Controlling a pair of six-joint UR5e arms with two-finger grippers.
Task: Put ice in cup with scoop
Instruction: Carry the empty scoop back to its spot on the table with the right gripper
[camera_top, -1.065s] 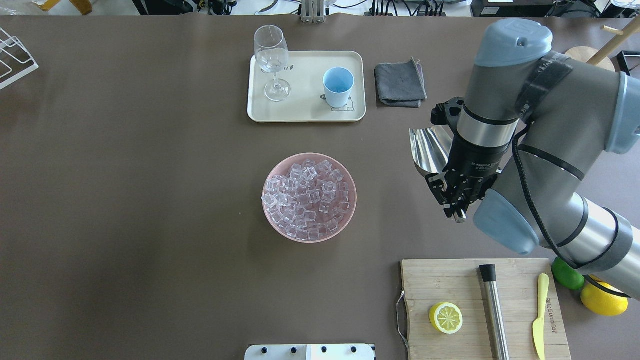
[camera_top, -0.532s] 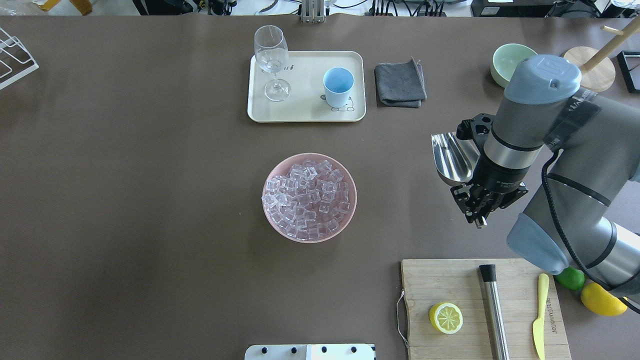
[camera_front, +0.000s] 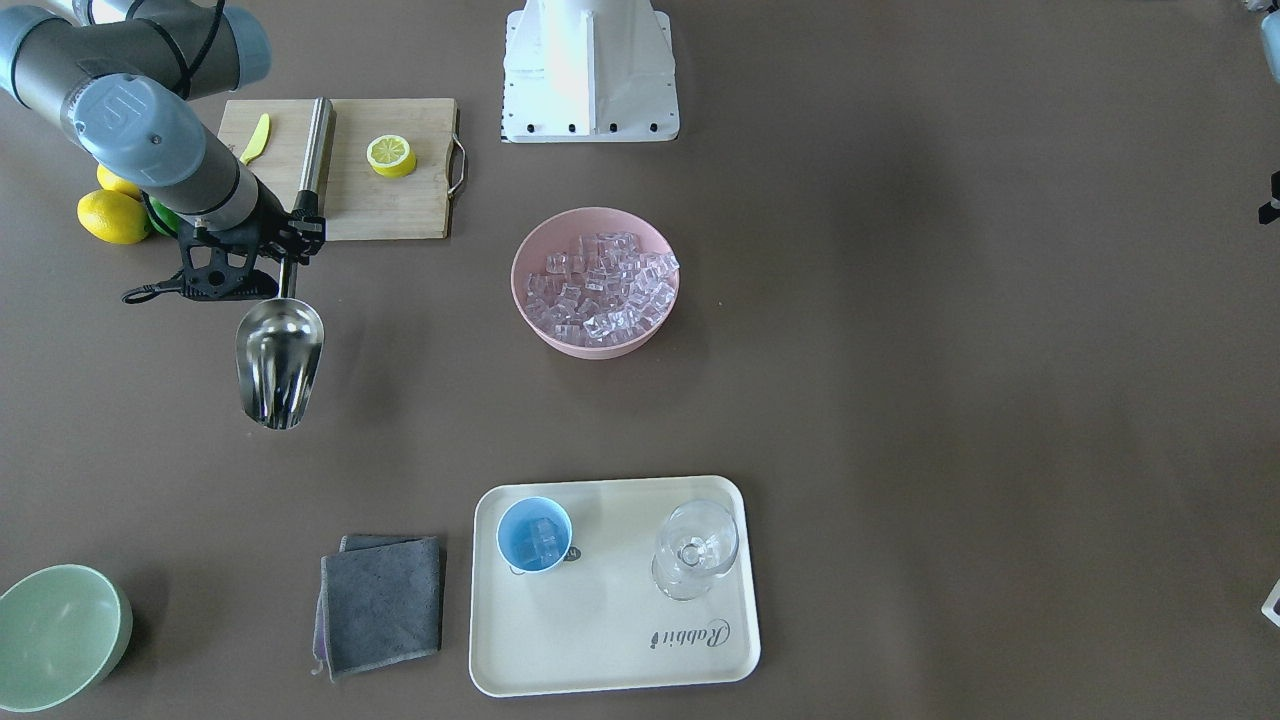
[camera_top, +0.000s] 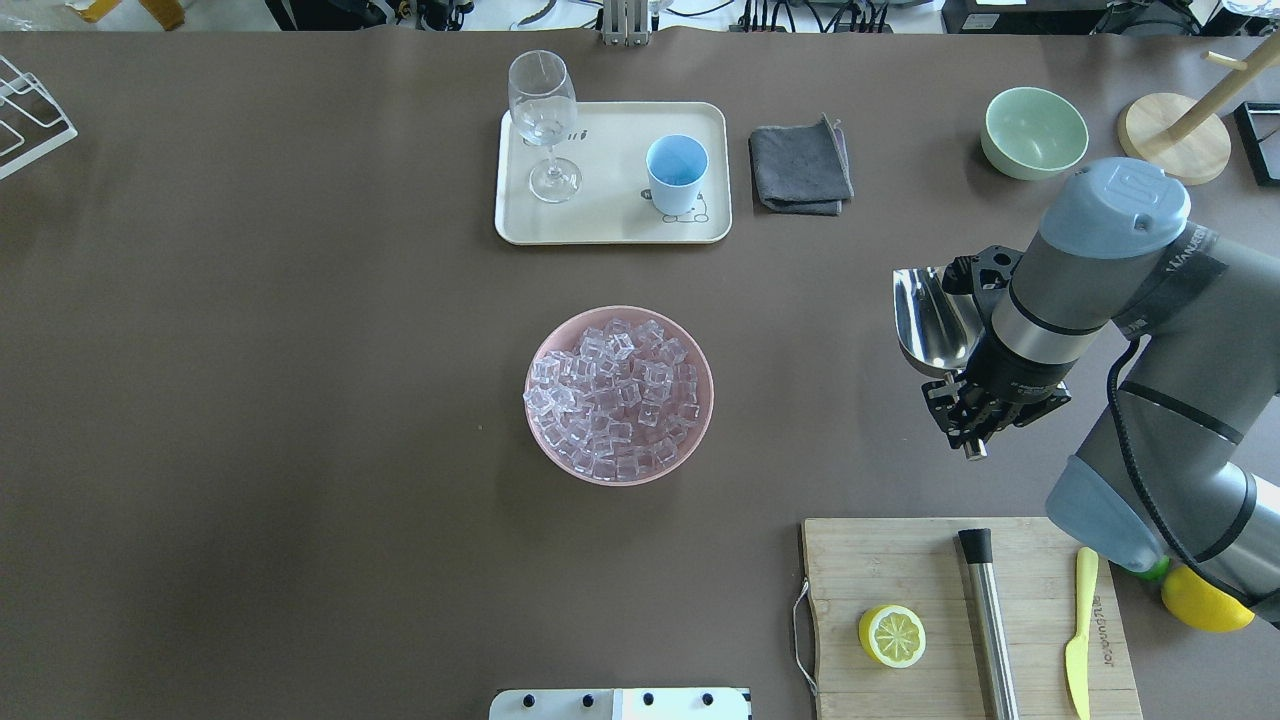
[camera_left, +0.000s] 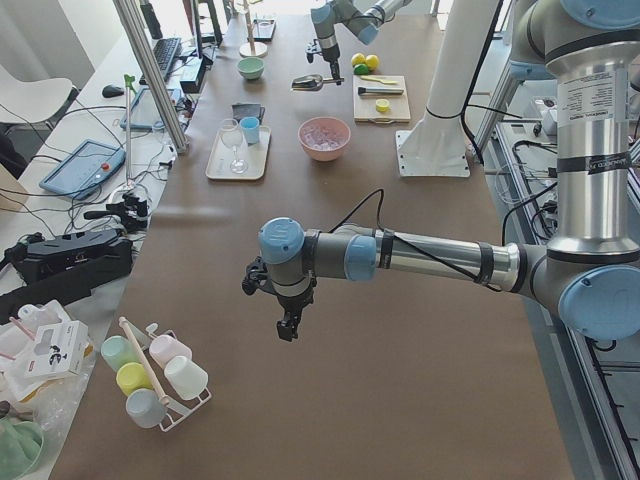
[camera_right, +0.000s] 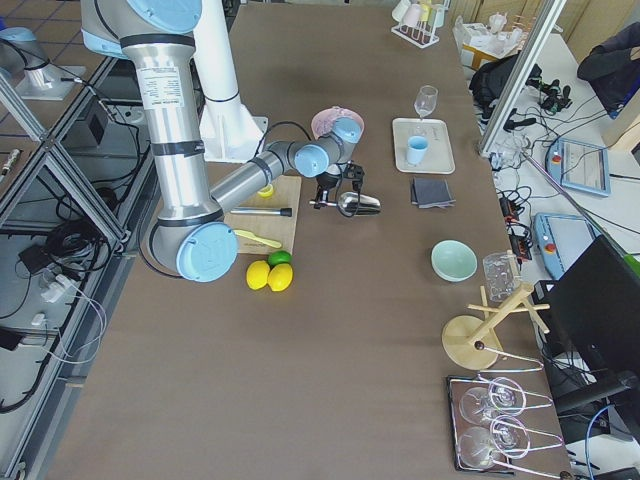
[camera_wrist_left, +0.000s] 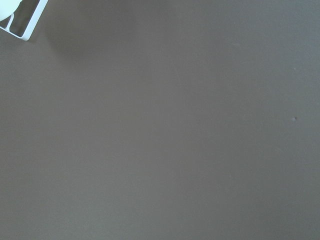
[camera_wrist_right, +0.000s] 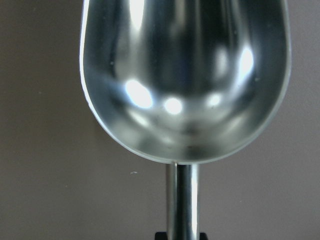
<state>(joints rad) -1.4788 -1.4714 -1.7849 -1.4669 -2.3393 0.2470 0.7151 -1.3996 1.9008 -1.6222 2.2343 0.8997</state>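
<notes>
My right gripper (camera_top: 975, 428) is shut on the thin handle of the steel scoop (camera_top: 930, 320), held above bare table right of the bowl. The scoop's trough (camera_wrist_right: 185, 75) is empty in the right wrist view. The ice (camera_top: 615, 395) fills a pink bowl (camera_top: 620, 481) at mid-table. The light-blue cup (camera_front: 535, 535) stands on a cream tray (camera_front: 600, 650) and holds a few ice cubes. My left gripper (camera_left: 290, 328) shows only in the exterior left view, far from all this, and it is open.
A stemmed glass (camera_top: 545, 120) shares the tray. A grey cloth (camera_top: 800, 165) and a pale green bowl (camera_top: 1035, 130) lie to the right of the tray. A cutting board (camera_top: 900, 560) carries a lemon half, a steel rod (camera_top: 990, 620) and a yellow knife.
My right arm has carried the scoop to the right, away from the pink bowl and the tray. The green bowl, hidden behind the arm before, now shows.
</notes>
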